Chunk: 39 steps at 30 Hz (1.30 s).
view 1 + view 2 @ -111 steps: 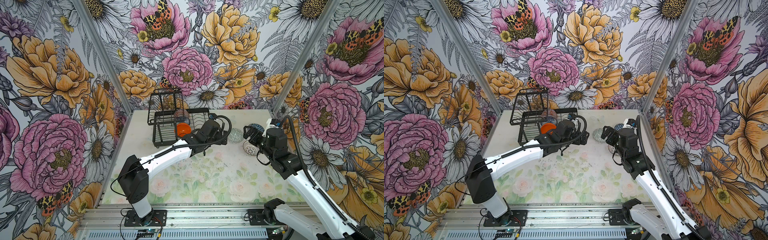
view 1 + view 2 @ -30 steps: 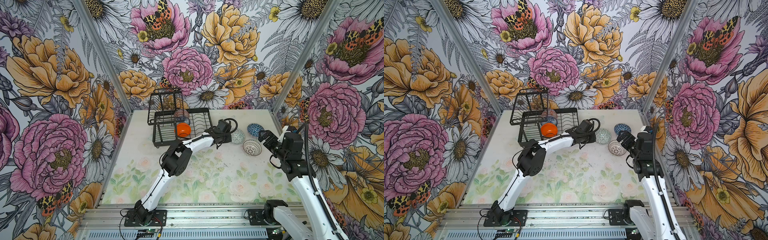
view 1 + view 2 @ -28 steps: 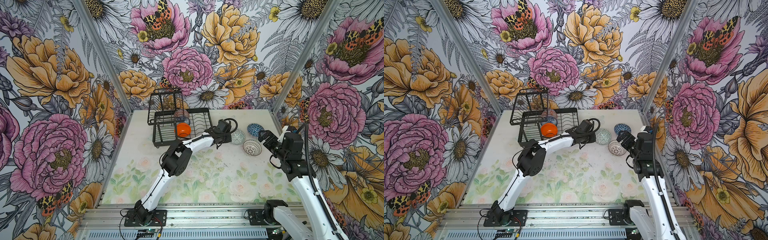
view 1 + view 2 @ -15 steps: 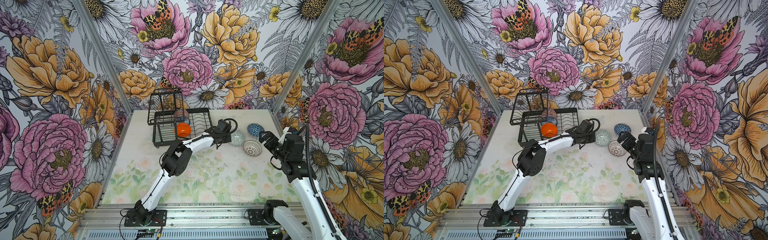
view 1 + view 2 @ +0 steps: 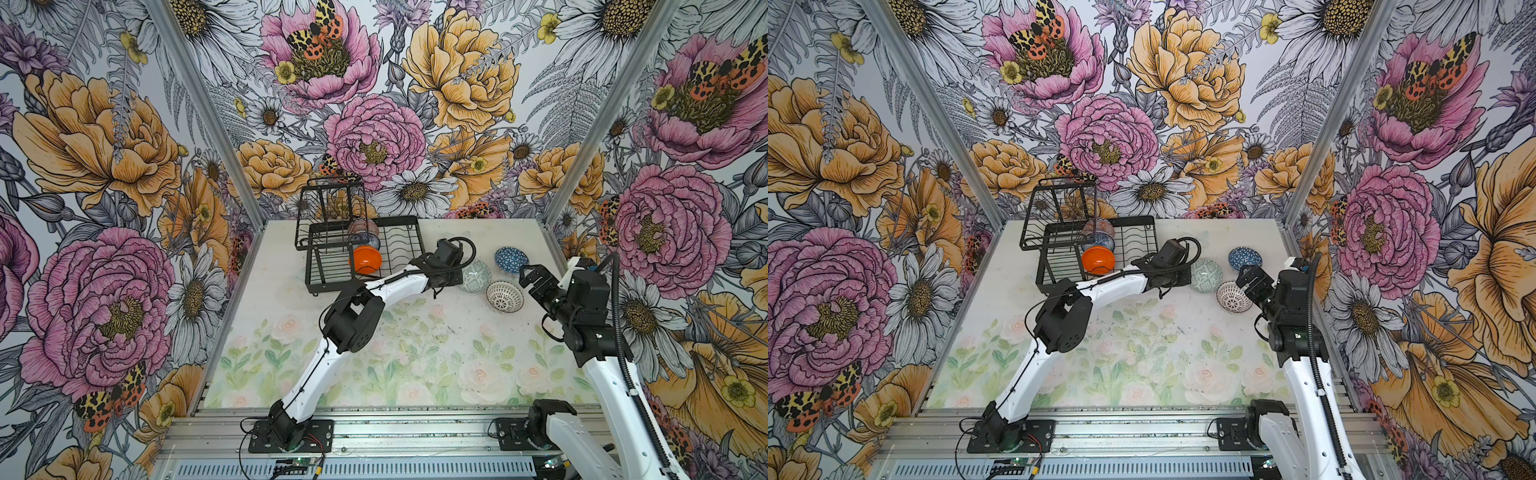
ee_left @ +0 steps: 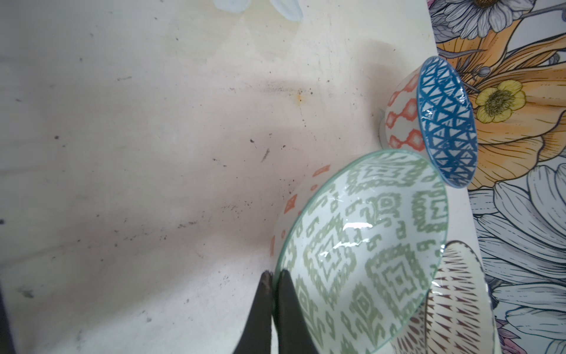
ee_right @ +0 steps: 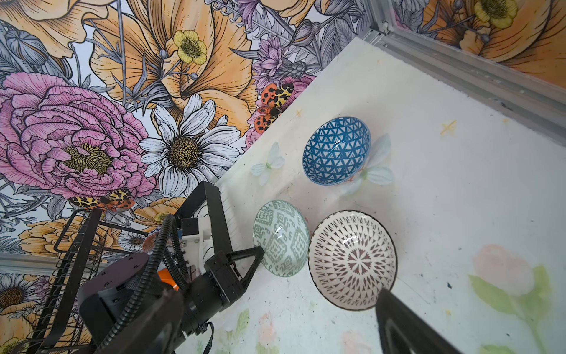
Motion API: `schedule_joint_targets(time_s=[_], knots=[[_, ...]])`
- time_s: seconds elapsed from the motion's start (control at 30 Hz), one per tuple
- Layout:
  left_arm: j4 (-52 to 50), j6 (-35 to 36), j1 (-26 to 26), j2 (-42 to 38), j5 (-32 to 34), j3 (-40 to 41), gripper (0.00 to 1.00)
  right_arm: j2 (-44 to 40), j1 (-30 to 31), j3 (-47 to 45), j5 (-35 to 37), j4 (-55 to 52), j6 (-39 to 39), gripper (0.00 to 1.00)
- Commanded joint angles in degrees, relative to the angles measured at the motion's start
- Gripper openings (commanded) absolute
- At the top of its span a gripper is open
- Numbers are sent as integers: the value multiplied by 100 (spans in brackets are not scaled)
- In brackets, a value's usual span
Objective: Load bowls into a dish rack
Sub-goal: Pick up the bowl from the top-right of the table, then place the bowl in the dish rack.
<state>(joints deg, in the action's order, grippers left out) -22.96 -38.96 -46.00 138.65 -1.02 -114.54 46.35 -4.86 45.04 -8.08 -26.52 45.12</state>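
left wrist view: left gripper (image 6: 275, 276) pinches the green bowl (image 6: 367, 245) rim; right gripper (image 5: 532, 272) wide open, empty.

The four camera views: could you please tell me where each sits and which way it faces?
Top views: high in front, looking down at table and dish rack; both arms show.
Left wrist: on the left arm, looking along the left hand, shut on the green bowl.
Right wrist: on the right arm, facing three bowls; both of its fingers show.
Shared: both wrist views show the green bowl.
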Motion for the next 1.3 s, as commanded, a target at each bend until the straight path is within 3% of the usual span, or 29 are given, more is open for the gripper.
schedule_joint_targets(time_s=[0.0,0.6,0.9,1.27], knots=[[-118,180,10,-285,277,-63,0,-96,-38,-67,-65,42,-16,99],[141,346,162,-1088,860,102,0,394,-32,388,-765,132,-22,99],[1493,324,164,-2165,1261,1568,0,602,-20,968,-1194,370,517,100],[3688,493,34,-3151,2419,3350,0,798,393,1176,-1421,1405,1672,99]])
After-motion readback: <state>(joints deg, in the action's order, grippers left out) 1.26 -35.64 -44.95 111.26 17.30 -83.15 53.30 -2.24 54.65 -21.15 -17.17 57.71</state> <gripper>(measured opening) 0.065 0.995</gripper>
